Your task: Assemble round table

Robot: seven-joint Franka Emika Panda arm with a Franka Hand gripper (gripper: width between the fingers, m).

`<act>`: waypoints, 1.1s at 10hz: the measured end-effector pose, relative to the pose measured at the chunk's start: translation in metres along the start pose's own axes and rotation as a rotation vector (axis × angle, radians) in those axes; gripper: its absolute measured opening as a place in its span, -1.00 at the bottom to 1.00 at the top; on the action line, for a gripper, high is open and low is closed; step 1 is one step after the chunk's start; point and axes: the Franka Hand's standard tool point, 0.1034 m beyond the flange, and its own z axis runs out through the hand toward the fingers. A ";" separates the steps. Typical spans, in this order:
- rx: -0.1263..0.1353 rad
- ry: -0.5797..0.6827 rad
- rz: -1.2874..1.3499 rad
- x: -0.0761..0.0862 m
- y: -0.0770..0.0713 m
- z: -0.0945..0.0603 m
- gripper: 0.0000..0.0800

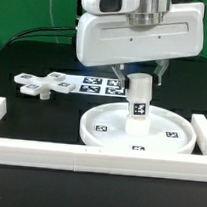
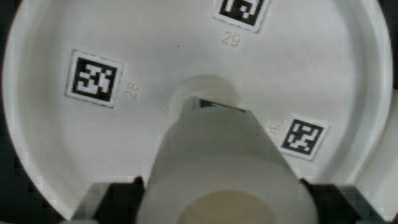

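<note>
The short cylinder post (image 1: 139, 102) is held upright over the hub of the rimmed disc (image 1: 100, 131), with the fingers (image 2: 121, 198) closed against its sides. The cross-shaped piece (image 1: 48, 84) is laid on the bench (image 1: 30, 116) beyond the disc.

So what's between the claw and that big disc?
The post: the gripper grips its top, and its lower end reaches the hub of the disc. Both views show it.

Robotics lab, tagged marker board (image 1: 93, 84), black table (image 1: 40, 117)
</note>
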 end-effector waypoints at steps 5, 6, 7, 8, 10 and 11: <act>0.007 0.010 0.252 0.001 -0.003 0.001 0.02; 0.009 0.014 0.407 0.002 -0.003 0.001 0.02; 0.011 0.013 0.530 0.002 -0.003 0.001 0.02; 0.013 0.012 0.638 0.002 -0.004 0.001 0.02; 0.025 0.005 0.886 -0.001 -0.009 0.002 0.02; 0.038 -0.003 1.019 0.000 -0.010 0.002 0.02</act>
